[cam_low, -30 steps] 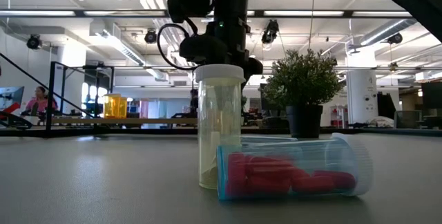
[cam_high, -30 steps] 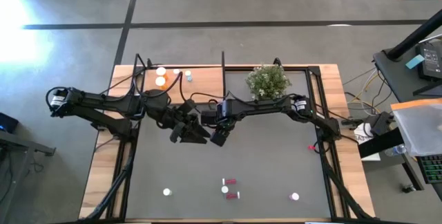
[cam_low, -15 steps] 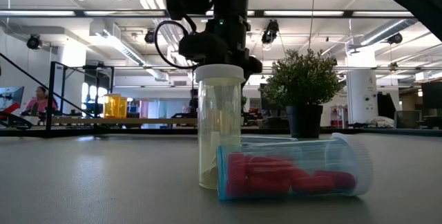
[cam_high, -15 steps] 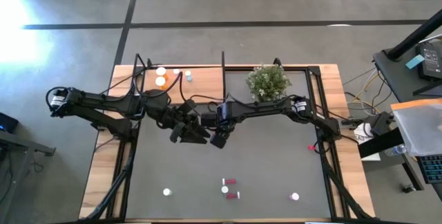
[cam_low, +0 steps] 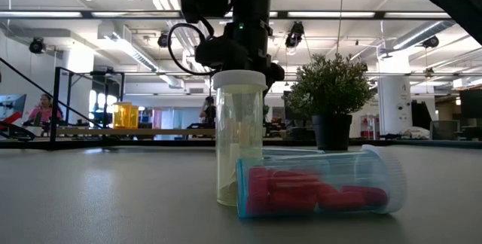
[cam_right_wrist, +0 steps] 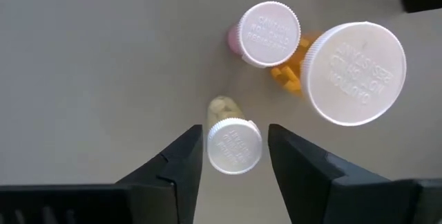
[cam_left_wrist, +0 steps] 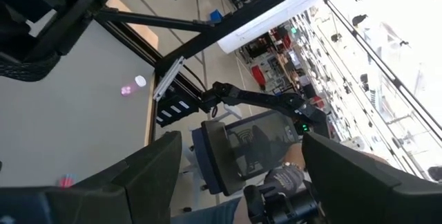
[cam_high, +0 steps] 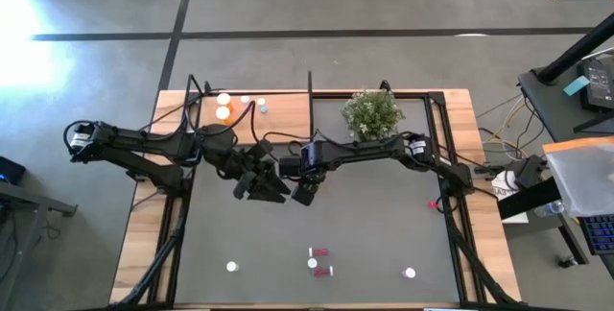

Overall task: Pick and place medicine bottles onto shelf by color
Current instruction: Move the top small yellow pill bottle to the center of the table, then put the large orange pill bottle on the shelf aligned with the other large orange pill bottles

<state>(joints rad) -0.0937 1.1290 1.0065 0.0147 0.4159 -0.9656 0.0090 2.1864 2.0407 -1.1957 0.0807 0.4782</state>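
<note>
In the right wrist view a small yellow medicine bottle [cam_right_wrist: 233,143] stands upright on the grey mat. My right gripper [cam_right_wrist: 235,162] points down over it, one finger on each side of its white cap with a narrow gap on both sides. A pink bottle [cam_right_wrist: 268,25] and a larger orange bottle [cam_right_wrist: 352,72] stand just beyond. My right gripper [cam_high: 305,194] is mid-table. My left gripper [cam_high: 261,184] hovers beside it, open, with nothing between its fingers [cam_left_wrist: 148,179]. Orange bottles [cam_low: 124,114] stand on the shelf [cam_low: 90,132] at the far left.
Near the front edge stand a yellow bottle [cam_low: 239,138] and a lying bottle of red pills [cam_low: 316,191], with more small bottles [cam_high: 231,267] [cam_high: 410,274] along that edge. A potted plant [cam_high: 372,111] stands at the far side. A person [cam_low: 45,112] sits in the room beyond.
</note>
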